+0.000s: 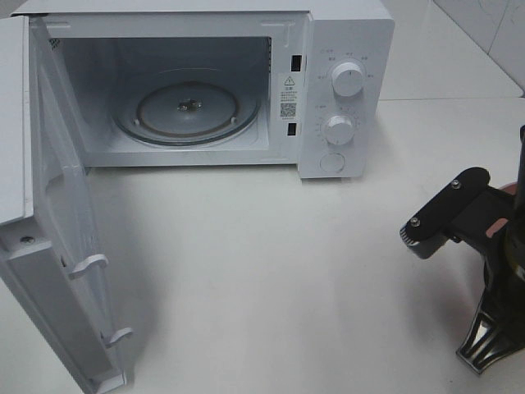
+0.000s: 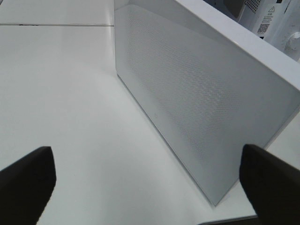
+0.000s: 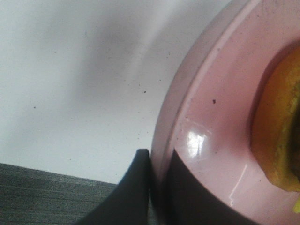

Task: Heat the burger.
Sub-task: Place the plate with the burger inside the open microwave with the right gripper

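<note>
Overhead first. One microwave (image 1: 353,33), its door (image 1: 57,246) swung fully open, one glass turntable (image 1: 187,111) bare inside, two knobs (image 1: 348,80) on the panel. On the panel side of the microwave and out in front of it, well apart, sits the right arm (image 1: 459,205). The burger cannot be made out from up here.

Left wrist view: left gripper (image 2: 147,187) spread wide, nothing between the fingers, hovering just off the outer face of the microwave door.

Right wrist view: right gripper (image 3: 158,187) pinched tight on the rim of one pink plate (image 3: 211,117). One burger (image 3: 281,126) rides on that plate, only a bun edge showing.

Judgement: the burger is soft, stacked and probably top-heavy, so don't squeeze it. The plate is stiff but glossy, and the rim grip may slip. Carry it level and slow.
</note>
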